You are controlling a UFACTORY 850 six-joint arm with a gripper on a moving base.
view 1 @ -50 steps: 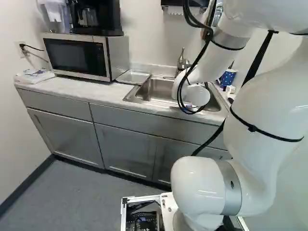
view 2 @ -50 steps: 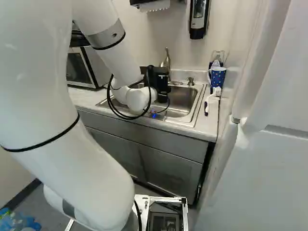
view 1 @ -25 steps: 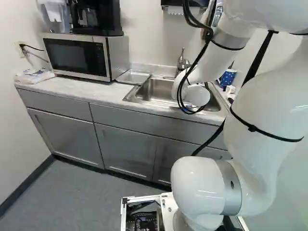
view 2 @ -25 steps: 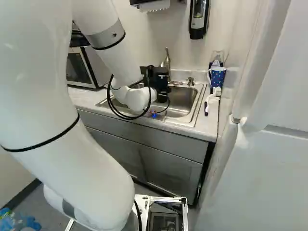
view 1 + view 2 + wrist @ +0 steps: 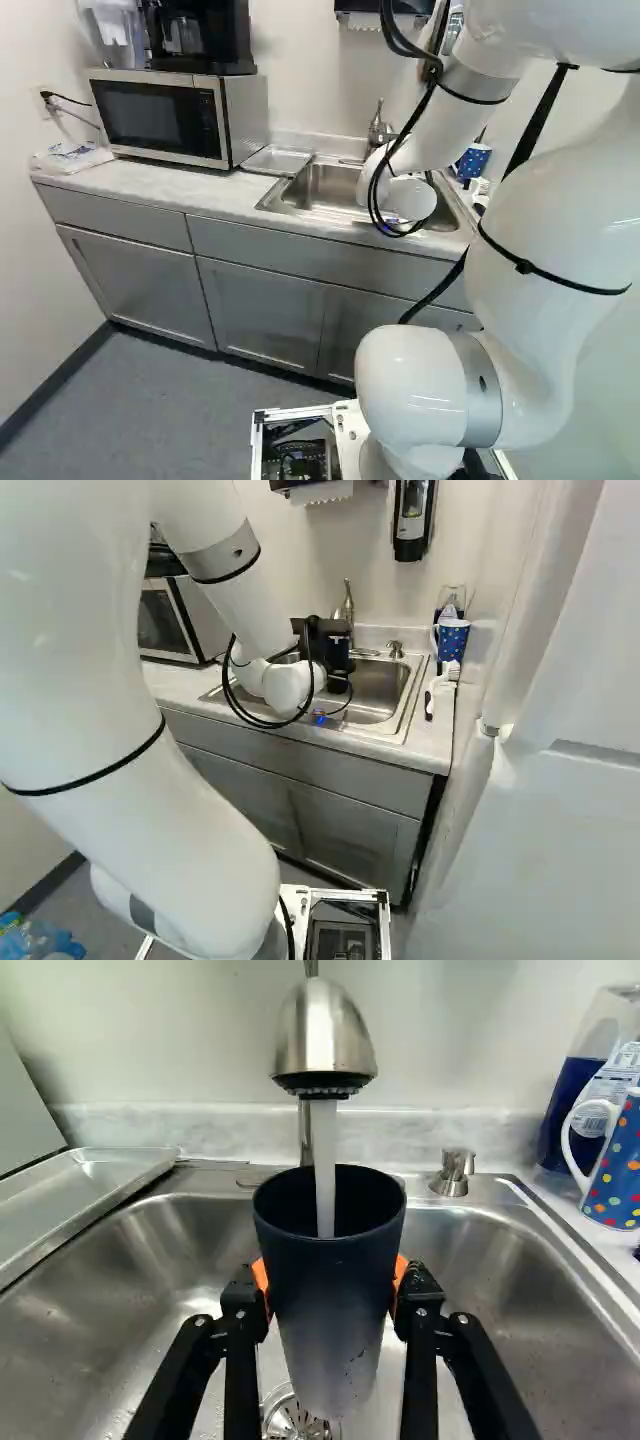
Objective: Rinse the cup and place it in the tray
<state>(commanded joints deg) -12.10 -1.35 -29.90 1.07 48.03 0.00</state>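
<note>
Driving this one from far away, so here's what I can and can't make out. In the left base view the arm [image 5: 540,230] blocks the right part of the sink [image 5: 330,187], and I can't pick out the cup or the end effector there. The right base view is a bit better: I get the end effector [image 5: 326,640] as a dark lump past the white wrist, but its tips are hidden and a loop of black cable [image 5: 232,692] hangs across the wrist. The wrist view sorts it out: the end effector is clamped on the dark cup [image 5: 330,1290], one finger on each side, with only slivers of the orange pads [image 5: 261,1280] peeking out from behind it. Cup's mouth is up, right under the faucet [image 5: 322,1035], and water [image 5: 323,1160] is pouring straight into it. I can't see its inside bottom or tell how full it is, and it covers part of the drain [image 5: 290,1420]. The faucet's upper part is cut off up close, same for the near end of the metal tray [image 5: 277,160], which sits just beside the sink on the table [image 5: 190,188]. As for pose, the arm rises from its base joint, bends over toward the sink, and the forearm slants down so the wrist sits low over the near rim, end effector reaching ahead toward the wall.
</note>
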